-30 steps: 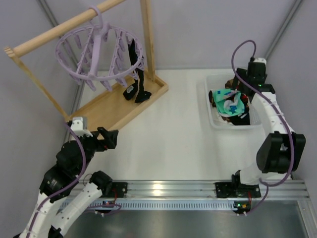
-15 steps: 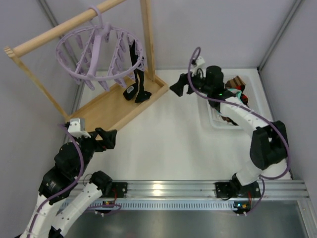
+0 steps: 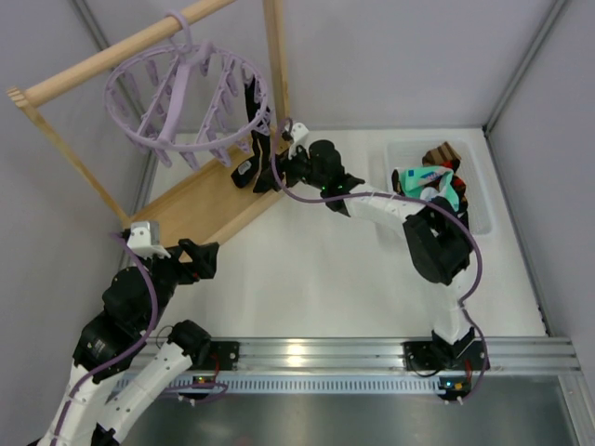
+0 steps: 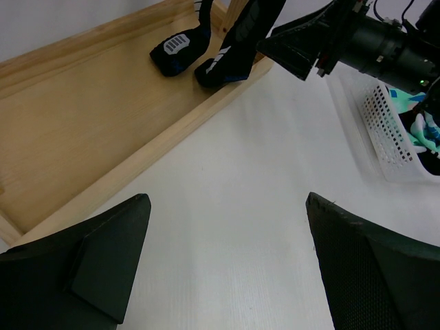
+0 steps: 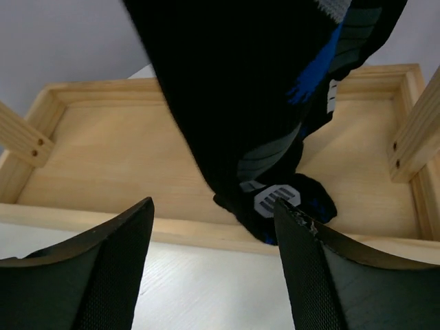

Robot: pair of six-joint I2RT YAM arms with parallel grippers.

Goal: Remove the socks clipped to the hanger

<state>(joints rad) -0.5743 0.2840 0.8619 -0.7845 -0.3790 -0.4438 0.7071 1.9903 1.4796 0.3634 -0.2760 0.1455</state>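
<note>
The pale-lavender hanger [image 3: 186,98] hangs by its hook from the wooden rod. Two black socks with white and blue marks [image 3: 258,153] hang from its clips, their toes resting in the wooden base tray [image 3: 191,200]; they also show in the left wrist view [image 4: 227,48] and the right wrist view [image 5: 275,89]. My right gripper [image 3: 282,160] is open, stretched left across the table, just in front of the hanging socks [image 5: 213,261]. My left gripper [image 3: 206,258] is open and empty over the table near the tray's front edge [image 4: 227,240]. Teal-mint and brown striped socks [image 3: 429,186] lie in the bin.
A white plastic bin [image 3: 398,218] stands at the right of the table, also seen in the left wrist view [image 4: 392,130]. The wooden frame's upright post [image 3: 276,65] and slanted rod [image 3: 102,65] stand by the hanger. Grey walls close the back and sides.
My right arm has swung from over the bin leftwards across the table to the hanging black socks. A teal-mint sock still lies in the bin. The left arm has barely moved.
</note>
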